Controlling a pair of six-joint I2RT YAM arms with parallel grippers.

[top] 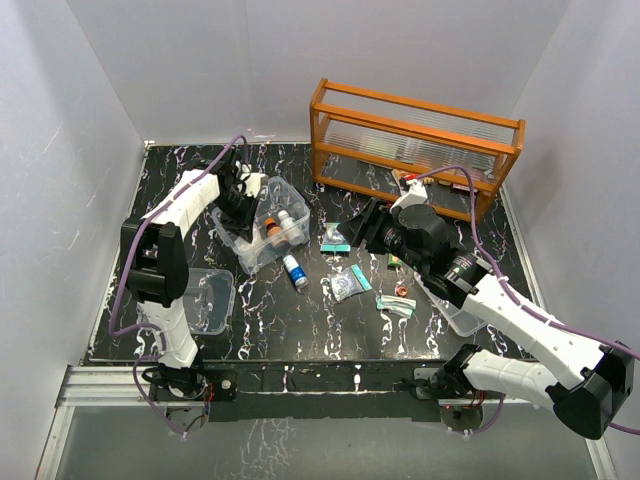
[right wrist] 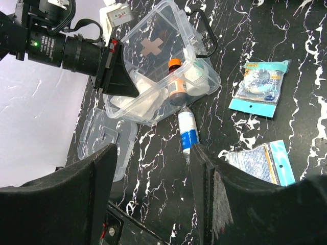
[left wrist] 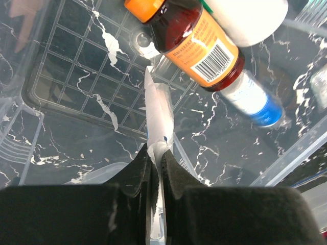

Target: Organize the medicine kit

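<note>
Two arms are working over the black marbled table (top: 300, 330). At 8 o'clock from its middle, a clear lid (top: 205, 300) is lying flat. At 10 o'clock the medicine kit (top: 262, 228) is sitting open. The left gripper (left wrist: 156, 153) is reaching into it, jaws clenched on a thin white sachet (left wrist: 158, 109). An amber bottle (left wrist: 196, 43) is lying inside. A blue-and-white bottle (top: 295, 270) is lying outside, at the kit's 5 o'clock. Some packets (top: 348, 285) are lying near the middle. The right gripper (right wrist: 153, 150) is hovering at 3 o'clock of the kit, jaws released and grasping nothing. An orange rack (top: 420, 120) is standing at 1 o'clock.
</note>
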